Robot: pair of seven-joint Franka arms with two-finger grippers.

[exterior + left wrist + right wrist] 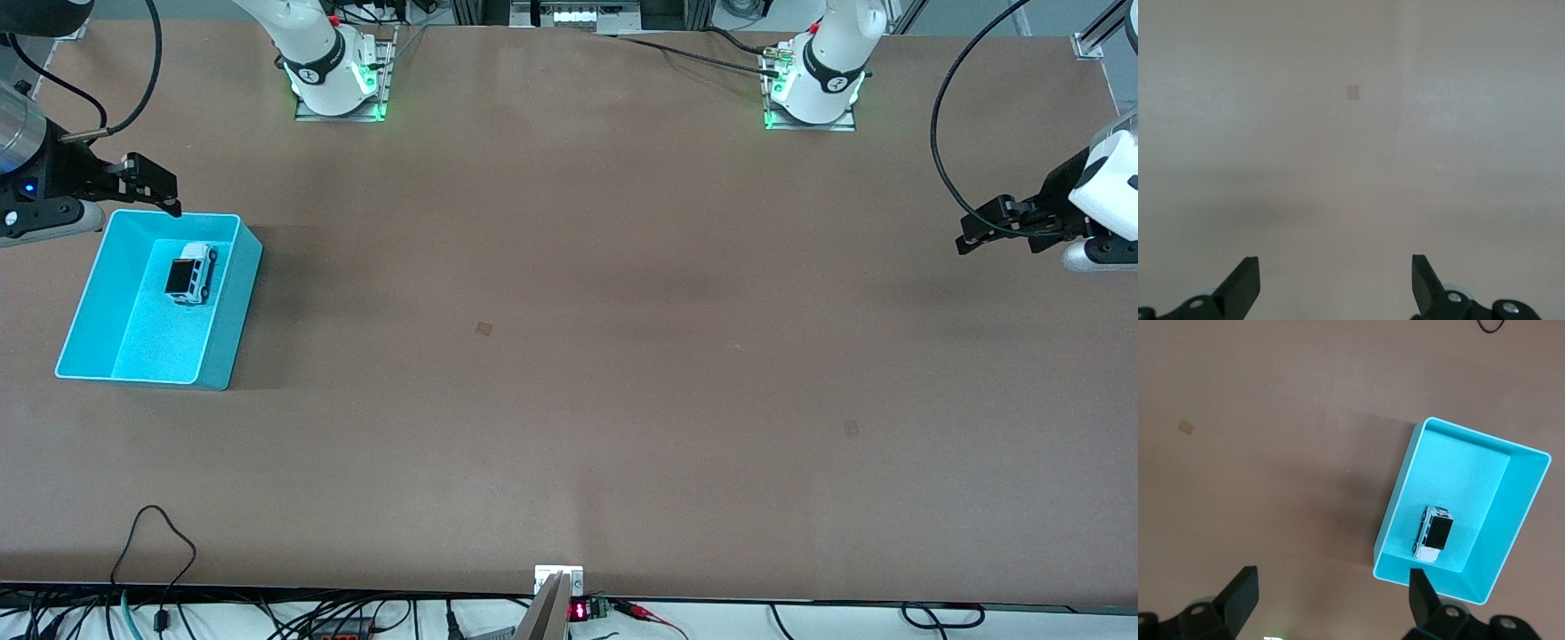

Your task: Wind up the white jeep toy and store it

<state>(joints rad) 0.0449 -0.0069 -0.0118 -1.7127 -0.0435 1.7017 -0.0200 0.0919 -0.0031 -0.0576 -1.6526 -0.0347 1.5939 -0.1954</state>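
Cyan bin (93, 293) at the right arm's end of the table is your only container, an open-topped rectangular tub standing on the brown table (569, 356). You can see one thing in it: the white jeep toy (191, 272), resting on the bin floor on its wheels, black roof panel up. Going by a clock face laid on the front view, the jeep sits toward the bin's 12 o'clock end, nearer the 3 o'clock wall than the 9 o'clock one; the floor toward 6 o'clock is bare.

The jeep's long axis runs roughly from 1 o'clock to 7 o'clock in that view, about parallel to the bin's long walls. Which end is the nose you cannot tell from these pictures. In the right wrist view the jeep (1433, 533) shows the same way: lengthwise along the bin (1401, 500), close to one short wall.

Your right gripper (151, 188) hangs over the bin's 12 o'clock rim, near the corner at about 11 o'clock from the jeep. Its fingers (1241, 593) stand wide apart and hold nothing; it touches neither bin nor toy.

Your left gripper (991, 227) waits over bare table at the left arm's end, well apart from the bin. Its fingers (1245, 283) are also spread wide with nothing between them, only plain tabletop beneath.
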